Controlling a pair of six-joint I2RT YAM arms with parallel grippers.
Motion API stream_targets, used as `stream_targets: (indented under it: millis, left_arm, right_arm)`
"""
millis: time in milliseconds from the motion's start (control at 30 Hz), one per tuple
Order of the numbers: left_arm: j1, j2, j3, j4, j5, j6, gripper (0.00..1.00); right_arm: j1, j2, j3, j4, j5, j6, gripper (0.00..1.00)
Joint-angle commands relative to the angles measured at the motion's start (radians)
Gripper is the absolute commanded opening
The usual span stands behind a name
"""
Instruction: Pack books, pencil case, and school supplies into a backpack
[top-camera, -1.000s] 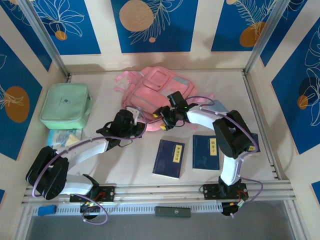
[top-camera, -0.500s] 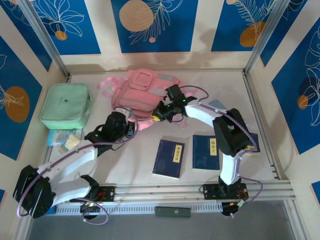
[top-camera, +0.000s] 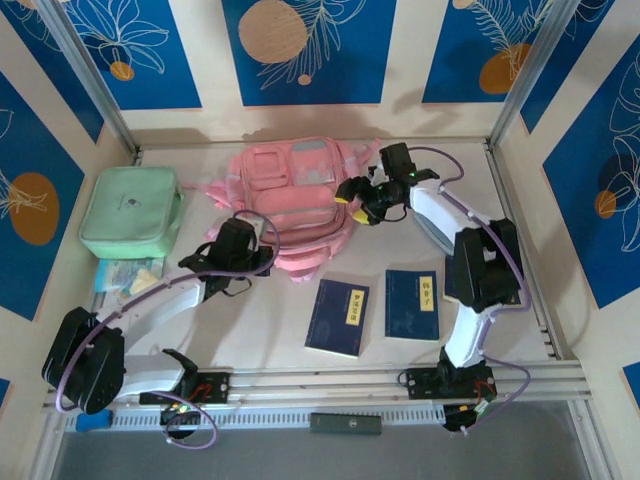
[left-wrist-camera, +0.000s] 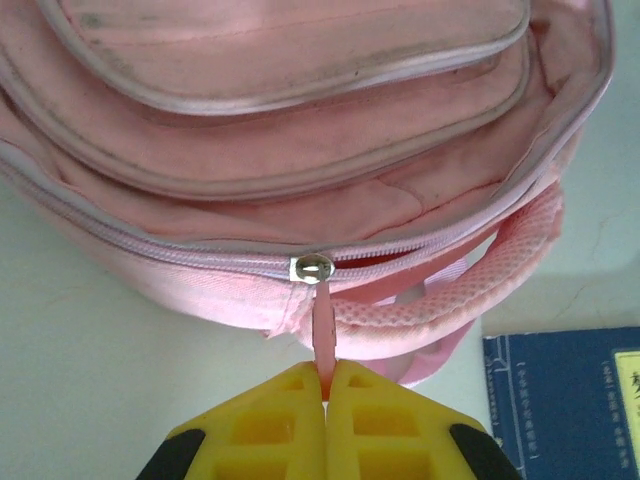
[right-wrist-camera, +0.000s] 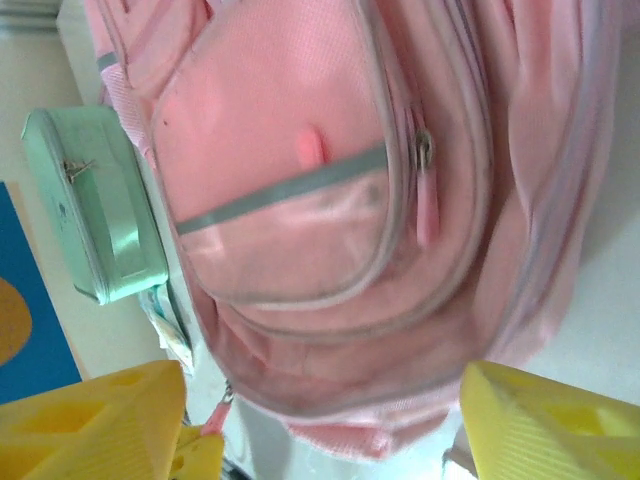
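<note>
A pink backpack (top-camera: 295, 200) lies flat at the back centre of the table. The left gripper (left-wrist-camera: 327, 372) is clamped on its pink zipper pull (left-wrist-camera: 324, 330) at the near edge. The right gripper (right-wrist-camera: 325, 420) hovers over the backpack's right side, fingers spread wide — holding nothing. Two navy books (top-camera: 338, 316) lie side by side, just in front.

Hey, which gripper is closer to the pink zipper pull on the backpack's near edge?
Left. The left gripper is shut on the zipper pull itself; the right gripper hangs open at the right side of the backpack, away from that pull.
</note>
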Motion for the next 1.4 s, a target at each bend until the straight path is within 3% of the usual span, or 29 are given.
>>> stream_targets:
  millis: [0,100,200,433,533,667,800,933,1067,1200,1267,1367]
  left_arm:
    - [-0.003,0.019,0.042,0.079,0.051,-0.034,0.00]
    - [-0.016,0.027,0.044,0.085,0.047,-0.038,0.00]
    - [-0.021,0.019,0.043,0.071,0.041,-0.038,0.00]
    - [-0.024,-0.011,0.022,0.071,0.042,-0.036,0.00]
    - [-0.023,-0.013,0.024,0.061,0.060,-0.027,0.00]
    - [-0.024,-0.013,0.028,0.049,0.056,-0.023,0.00]
    - [-0.024,-0.020,0.038,0.008,0.015,-0.027,0.00]
    - [-0.016,-0.040,0.039,-0.062,-0.077,-0.016,0.00]
    - [0.037,-0.069,0.019,-0.115,-0.177,-0.034,0.00]
    - [0.177,-0.018,0.026,-0.052,-0.073,-0.040,0.00]
    - [0.197,0.012,0.038,-0.002,-0.009,-0.042,0.00]
    - [0.193,0.040,0.028,0.143,0.180,-0.044,0.00]
  right_arm:
    - [0.073,-0.104,-0.114,-0.036,0.071,0.183,0.79]
    - [0.169,-0.141,-0.207,0.052,0.135,0.365,0.79]
    - [0.245,-0.101,-0.169,0.030,0.210,0.477,0.77]
    - [0.333,0.066,0.004,-0.024,0.357,0.622,0.78]
    - [0.346,0.122,0.044,-0.021,0.461,0.632,0.74]
    - [0.352,0.221,0.129,-0.070,0.498,0.593,0.60]
    - [0.340,0.212,0.108,-0.050,0.540,0.533,0.28]
    - [0.290,0.135,0.066,-0.022,0.497,0.439,0.00]
    - [0.205,0.033,-0.019,0.059,0.393,0.388,0.00]
    - [0.138,0.011,-0.010,0.013,0.310,0.359,0.00]
    - [0.144,0.005,-0.013,0.030,0.300,0.344,0.00]
    - [0.170,0.009,-0.008,0.045,0.281,0.337,0.00]
